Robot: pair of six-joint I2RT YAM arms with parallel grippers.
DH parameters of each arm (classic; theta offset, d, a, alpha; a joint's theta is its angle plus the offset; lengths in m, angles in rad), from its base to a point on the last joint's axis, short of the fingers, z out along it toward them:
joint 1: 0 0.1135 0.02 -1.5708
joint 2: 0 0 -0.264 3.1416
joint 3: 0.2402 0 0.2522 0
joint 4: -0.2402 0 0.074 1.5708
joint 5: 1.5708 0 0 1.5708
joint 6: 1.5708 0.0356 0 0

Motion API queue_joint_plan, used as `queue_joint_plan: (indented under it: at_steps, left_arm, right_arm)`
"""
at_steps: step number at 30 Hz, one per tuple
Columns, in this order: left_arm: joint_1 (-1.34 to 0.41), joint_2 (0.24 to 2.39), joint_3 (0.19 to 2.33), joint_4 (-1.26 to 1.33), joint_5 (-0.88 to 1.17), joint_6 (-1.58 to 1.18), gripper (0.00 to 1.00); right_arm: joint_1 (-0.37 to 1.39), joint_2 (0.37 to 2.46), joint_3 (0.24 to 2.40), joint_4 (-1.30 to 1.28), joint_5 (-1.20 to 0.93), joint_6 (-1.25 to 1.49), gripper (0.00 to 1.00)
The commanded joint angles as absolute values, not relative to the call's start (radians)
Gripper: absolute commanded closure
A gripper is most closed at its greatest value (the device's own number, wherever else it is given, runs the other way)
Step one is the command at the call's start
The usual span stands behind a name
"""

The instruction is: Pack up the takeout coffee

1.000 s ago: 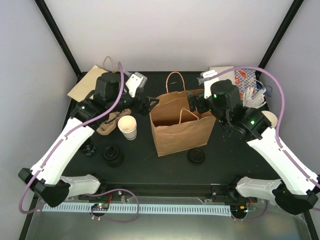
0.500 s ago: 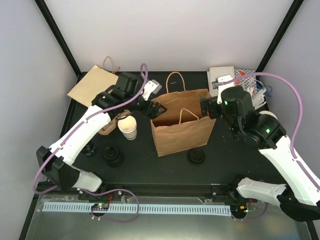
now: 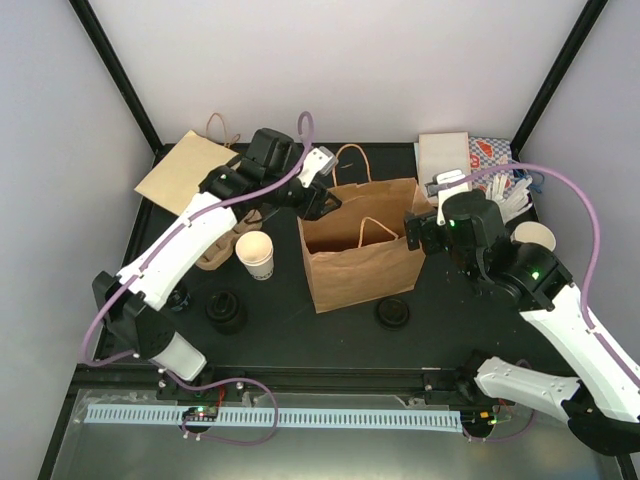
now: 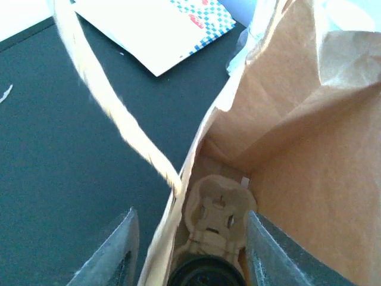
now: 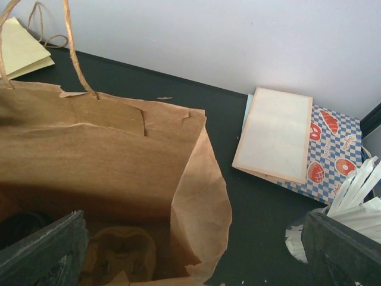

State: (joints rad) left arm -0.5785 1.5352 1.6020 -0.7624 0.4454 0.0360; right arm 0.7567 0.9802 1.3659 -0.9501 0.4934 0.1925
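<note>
The takeout coffee, a small white paper cup, stands upright on the table left of the brown paper bag. Neither gripper touches it, and it is out of both wrist views. My left gripper is at the bag's back left rim. In the left wrist view its fingers stand apart astride the bag's wall, not pressing it. My right gripper stands open at the bag's right rim, its fingers on either side of the wall. A moulded carrier with a black lid lies inside the bag.
Another brown carrier lies left of the cup. Black lids sit near the front. A flat paper bag lies at the back left. Napkins and checkered packets and white utensils sit at the back right.
My left arm reached right from beside the cup to the bag's left rim, and its jaws narrowed. My right gripper shifted forward along the bag's right rim, still open.
</note>
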Motion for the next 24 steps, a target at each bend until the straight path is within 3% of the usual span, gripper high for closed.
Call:
queue_joint_plan:
  at_steps: [1,5,8,24]
  left_arm:
    - [-0.585,1.618,1.733,-0.808,0.415,0.068,0.55]
    - [-0.586,1.682,1.829,-0.871,0.427,0.078,0.76]
    - [-0.587,1.698,1.848,-0.864,0.427,0.075,0.97]
    - [-0.487,1.925,2.149,-0.858,0.284,-0.028,0.98]
  right_arm:
    - [0.756,0.959,1.360,-0.936,0.491,0.186,0.00]
    - [0.756,0.960,1.366,-0.956,0.506,0.180,0.00]
    - [0.756,0.956,1.354,-0.956,0.514,0.177,0.00]
    - [0.749,0.936,1.308,-0.925,0.601,0.164,0.00]
